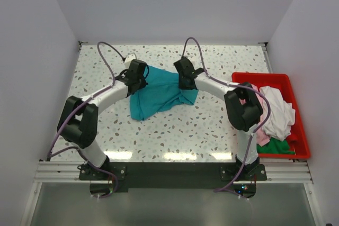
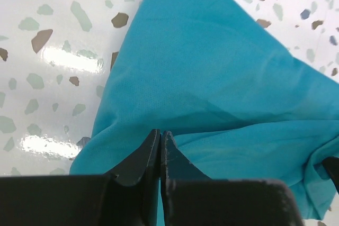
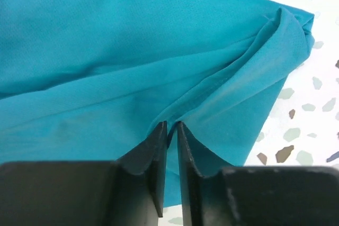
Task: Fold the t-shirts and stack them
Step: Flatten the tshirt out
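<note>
A teal t-shirt [image 1: 159, 95] lies bunched on the speckled table between the two arms. My left gripper [image 1: 139, 78] is shut on its left edge; in the left wrist view the cloth [image 2: 212, 78] is pinched between the closed fingertips [image 2: 151, 149]. My right gripper [image 1: 186, 78] is closing on the shirt's right edge; in the right wrist view a fold of teal cloth [image 3: 132, 67] is between the fingertips [image 3: 159, 141]. Pink, white and green shirts [image 1: 275, 110] lie heaped in the red bin at the right.
The red plastic bin [image 1: 296, 93] stands at the table's right edge. White walls close in the table on the left, back and right.
</note>
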Controlling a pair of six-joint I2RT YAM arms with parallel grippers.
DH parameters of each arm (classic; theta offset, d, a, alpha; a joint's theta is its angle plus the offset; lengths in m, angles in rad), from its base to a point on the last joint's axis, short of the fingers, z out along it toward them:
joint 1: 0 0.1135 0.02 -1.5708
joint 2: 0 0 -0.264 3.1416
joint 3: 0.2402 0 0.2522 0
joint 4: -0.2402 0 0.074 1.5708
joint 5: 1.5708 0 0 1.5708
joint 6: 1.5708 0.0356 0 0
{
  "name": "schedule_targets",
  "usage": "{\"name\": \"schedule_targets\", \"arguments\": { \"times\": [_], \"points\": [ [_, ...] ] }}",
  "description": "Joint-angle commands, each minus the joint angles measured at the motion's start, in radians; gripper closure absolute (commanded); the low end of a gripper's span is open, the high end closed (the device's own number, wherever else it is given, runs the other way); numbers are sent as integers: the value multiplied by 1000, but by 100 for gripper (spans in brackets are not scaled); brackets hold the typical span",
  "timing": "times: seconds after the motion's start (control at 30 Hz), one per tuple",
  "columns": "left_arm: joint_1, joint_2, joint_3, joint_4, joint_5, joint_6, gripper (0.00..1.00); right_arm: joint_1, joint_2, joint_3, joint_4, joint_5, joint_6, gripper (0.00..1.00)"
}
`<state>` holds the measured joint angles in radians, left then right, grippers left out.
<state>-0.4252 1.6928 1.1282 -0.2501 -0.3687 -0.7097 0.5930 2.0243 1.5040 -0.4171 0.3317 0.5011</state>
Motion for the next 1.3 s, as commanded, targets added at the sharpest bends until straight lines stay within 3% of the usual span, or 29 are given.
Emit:
{"name": "schedule_targets", "arguments": {
  "times": [0.0,0.07,0.5,0.87,1.1,1.27],
  "points": [
    [17,-87,28,22,-1,26,100,-13,-24,16,-22,62,7,92],
    [25,-116,33,9,-1,30,100,-25,-67,1,-31,72,5,100],
    [95,-389,148,-150,-88,113,100,-107,-459,-24,-152,154,-35,100],
    [101,-631,350,-345,-222,222,100,-111,-789,151,-273,260,-118,100],
    [101,-694,492,-382,-285,256,100,-111,-840,343,-302,253,-186,100],
    [101,-604,530,-315,-276,289,100,-111,-762,410,-249,238,-255,100]
  ]
}}
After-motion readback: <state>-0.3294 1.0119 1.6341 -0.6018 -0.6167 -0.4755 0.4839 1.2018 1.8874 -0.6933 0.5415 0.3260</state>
